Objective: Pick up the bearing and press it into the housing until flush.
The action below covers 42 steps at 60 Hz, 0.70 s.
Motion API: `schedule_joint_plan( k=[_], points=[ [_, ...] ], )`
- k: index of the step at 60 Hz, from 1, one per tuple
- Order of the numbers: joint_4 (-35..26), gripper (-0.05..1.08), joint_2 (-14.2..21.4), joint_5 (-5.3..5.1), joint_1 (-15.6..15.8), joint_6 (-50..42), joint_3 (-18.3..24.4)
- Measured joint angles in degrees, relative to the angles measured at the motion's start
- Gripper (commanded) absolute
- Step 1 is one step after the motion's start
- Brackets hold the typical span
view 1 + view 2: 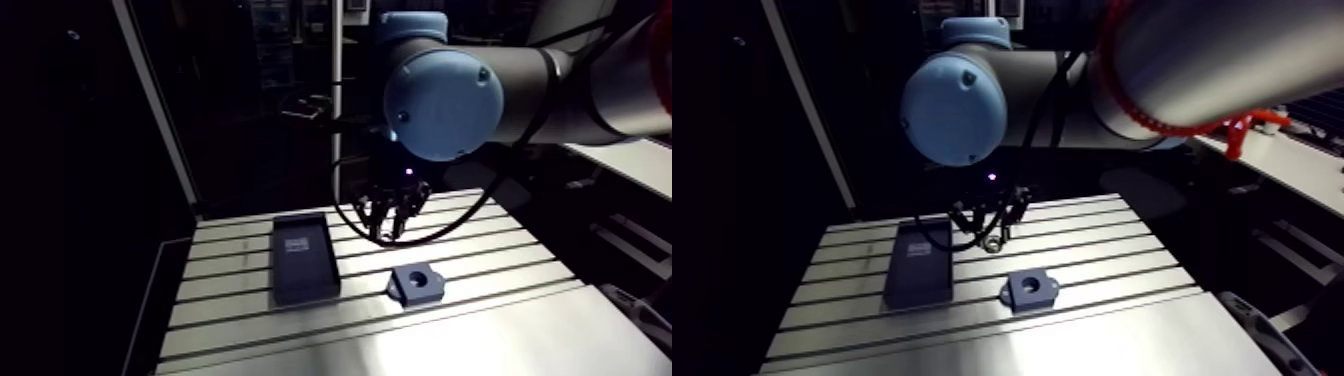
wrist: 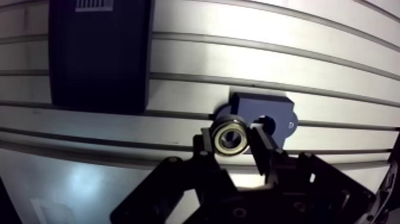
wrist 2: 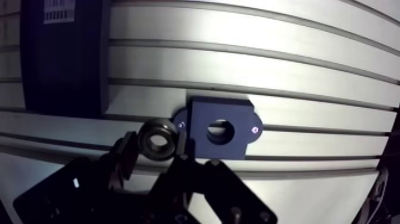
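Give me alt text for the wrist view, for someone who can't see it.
The gripper holds a bearing just short of the dark housing, whose bore is empty. A black box lies farther off on the slotted table.

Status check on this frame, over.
Jaws shut on bearing. Housing ahead of jaws, bore empty. Black tray apart from housing, nothing blocking.

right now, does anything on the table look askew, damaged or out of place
Nothing stands out. The bearing is gripped between the fingers of the tool, the housing lies flat on the table with its bore empty, and the black box lies flat beside it.
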<state>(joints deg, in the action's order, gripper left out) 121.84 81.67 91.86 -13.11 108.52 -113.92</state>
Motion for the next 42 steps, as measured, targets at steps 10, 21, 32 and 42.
schedule_joint_plan(
  k=[10, 21, 32, 42],
  points=[
    [0.18, 0.62, 0.66, 0.35, -1.16, 0.59, -1.00],
    [0.45, 0.62, 1.14, 0.63, -2.70, 1.46, -2.03],
    [0.53, 0.62, 1.33, 0.71, -4.17, 2.13, -3.02],
    [0.94, 0.62, 1.59, 0.72, -5.70, 3.30, -4.07]
  ],
)
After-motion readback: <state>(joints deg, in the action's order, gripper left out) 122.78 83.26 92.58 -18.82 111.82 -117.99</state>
